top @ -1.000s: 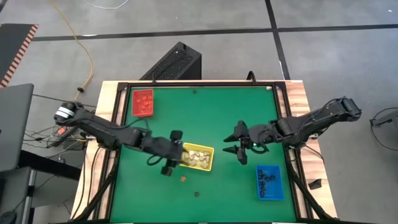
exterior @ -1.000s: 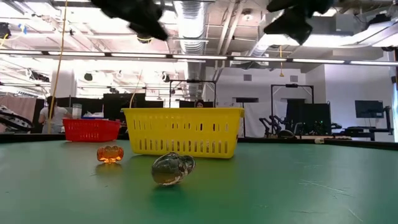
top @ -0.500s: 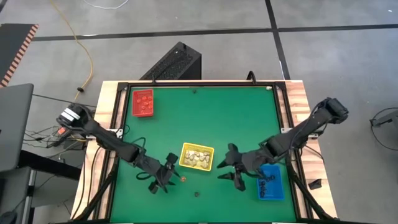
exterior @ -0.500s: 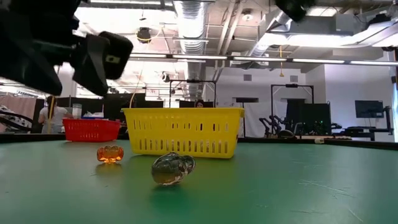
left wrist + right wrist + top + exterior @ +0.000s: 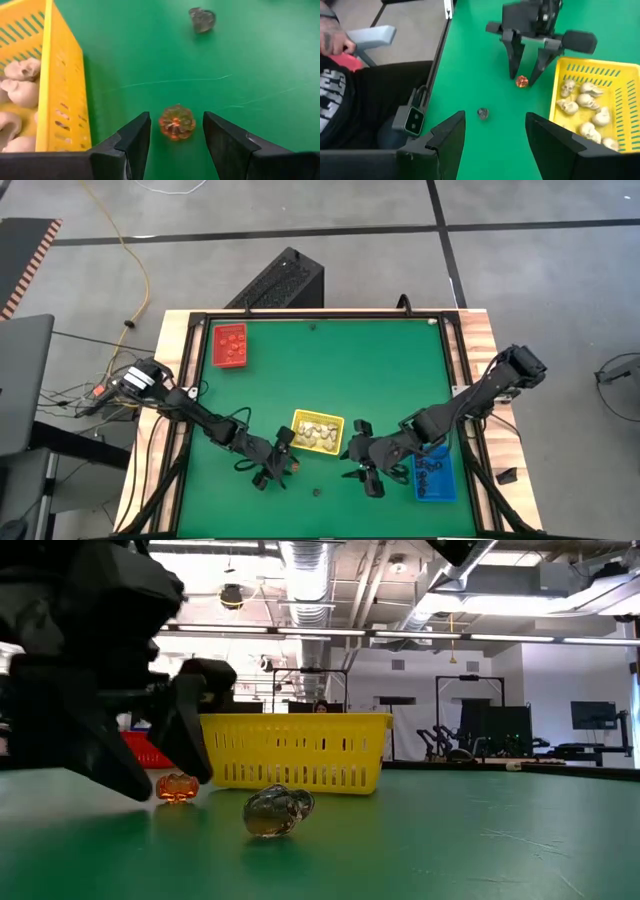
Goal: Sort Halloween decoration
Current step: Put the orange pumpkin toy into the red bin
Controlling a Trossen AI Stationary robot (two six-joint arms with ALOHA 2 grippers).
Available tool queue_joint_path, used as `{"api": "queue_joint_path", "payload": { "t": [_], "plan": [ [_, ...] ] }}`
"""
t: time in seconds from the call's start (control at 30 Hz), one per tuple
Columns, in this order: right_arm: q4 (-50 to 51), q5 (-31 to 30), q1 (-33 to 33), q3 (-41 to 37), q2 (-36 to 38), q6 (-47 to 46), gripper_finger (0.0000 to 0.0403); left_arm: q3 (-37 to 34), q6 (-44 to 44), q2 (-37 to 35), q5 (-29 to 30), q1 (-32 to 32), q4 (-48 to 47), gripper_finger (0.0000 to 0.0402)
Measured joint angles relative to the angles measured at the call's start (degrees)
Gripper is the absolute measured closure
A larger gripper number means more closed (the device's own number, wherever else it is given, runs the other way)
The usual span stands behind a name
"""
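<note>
Orange pumpkin (image 5: 176, 121) between left pincer (image 5: 175, 145) fingers

The high camera looks straight down from well above, taking in the whole green table (image 5: 380, 380) and both arms. The low camera sits at tabletop level, close behind the left gripper (image 5: 150, 775), facing across the felt into the room. The left wrist camera looks steeply down between its open fingers (image 5: 132, 137) at the orange pumpkin (image 5: 177, 121) lying between them. The right wrist camera looks forward from farther off past the right gripper (image 5: 495, 135). All four share the pumpkin and the yellow basket (image 5: 298, 426) beside it.
</note>
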State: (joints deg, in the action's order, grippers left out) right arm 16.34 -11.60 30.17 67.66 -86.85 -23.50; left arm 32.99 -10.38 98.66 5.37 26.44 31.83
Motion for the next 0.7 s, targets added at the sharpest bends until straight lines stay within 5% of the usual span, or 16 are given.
{"api": "queue_joint_path", "payload": {
  "t": [0.7],
  "plan": [
    [-0.12, 0.08, -1.02, 0.09, 0.08, -0.01, 0.0163, 0.09, 4.49, 1.61, -2.64, -1.35, 0.19, 0.0232]
  ]
}}
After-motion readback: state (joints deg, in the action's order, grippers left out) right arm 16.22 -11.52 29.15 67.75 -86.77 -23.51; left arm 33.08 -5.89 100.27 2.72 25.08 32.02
